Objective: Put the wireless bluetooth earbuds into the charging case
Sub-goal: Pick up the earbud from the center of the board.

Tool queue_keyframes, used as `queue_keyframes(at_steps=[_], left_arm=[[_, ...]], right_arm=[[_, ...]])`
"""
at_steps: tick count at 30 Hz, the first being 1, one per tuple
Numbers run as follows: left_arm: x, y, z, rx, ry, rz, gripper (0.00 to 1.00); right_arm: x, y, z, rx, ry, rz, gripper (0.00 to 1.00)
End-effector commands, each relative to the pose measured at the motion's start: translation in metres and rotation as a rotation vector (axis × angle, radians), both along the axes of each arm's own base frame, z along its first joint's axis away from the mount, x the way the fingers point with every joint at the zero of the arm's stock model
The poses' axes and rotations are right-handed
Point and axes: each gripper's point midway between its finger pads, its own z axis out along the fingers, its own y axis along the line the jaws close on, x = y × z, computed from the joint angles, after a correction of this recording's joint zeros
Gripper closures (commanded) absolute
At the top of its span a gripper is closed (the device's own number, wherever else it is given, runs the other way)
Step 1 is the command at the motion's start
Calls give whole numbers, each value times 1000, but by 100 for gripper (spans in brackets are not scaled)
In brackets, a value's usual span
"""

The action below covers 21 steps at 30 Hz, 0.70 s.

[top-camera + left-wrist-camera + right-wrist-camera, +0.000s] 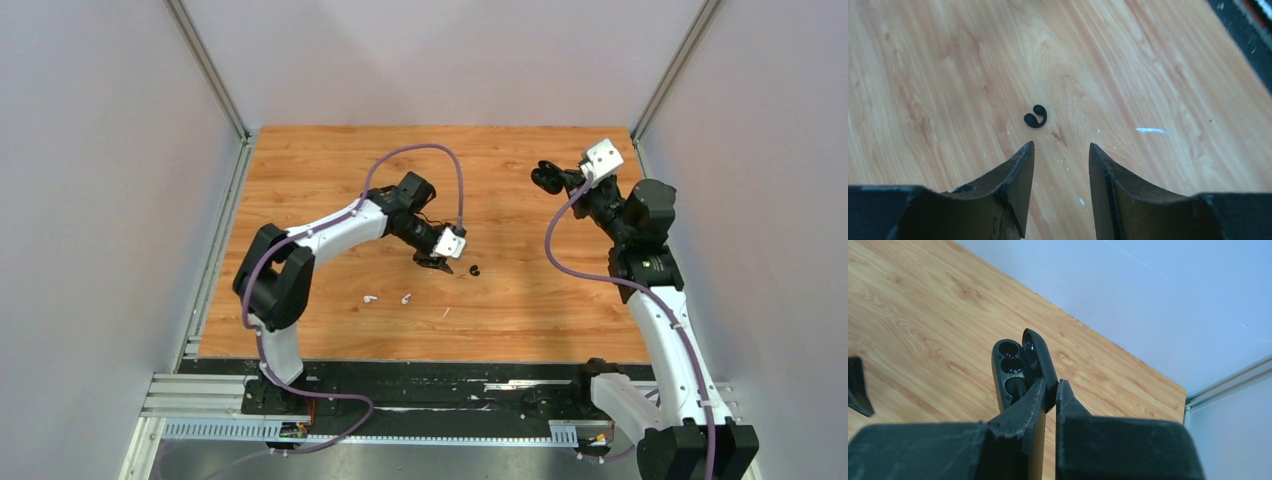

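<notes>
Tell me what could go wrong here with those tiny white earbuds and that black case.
1. The left gripper hangs open over a small black curl, while the earbuds lie apart from it, nearer the arm's base. It may pick up the wrong thing.
2. The earbuds are far smaller than the fingers, so they could slip or skid away.
3. The right gripper pinches the open case by one edge in the air. A push might twist or drop it.

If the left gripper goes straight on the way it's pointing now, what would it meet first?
Probably the small black curled piece on the wooden table, just ahead of the left gripper and slightly left of its open gap. Depth is unclear, so it might touch bare wood beside it.
</notes>
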Motion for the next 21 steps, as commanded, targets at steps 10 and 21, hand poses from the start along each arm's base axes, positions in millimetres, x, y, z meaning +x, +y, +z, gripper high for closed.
queue_keyframes(at_steps=[10, 21], left_arm=[[-7, -28, -41, 165, -161, -254, 60], [45, -59, -25, 259, 306, 710, 66]], right_arm=[[-34, 5, -4, 188, 69, 1, 100], [-34, 1, 1, 233, 91, -34, 100]])
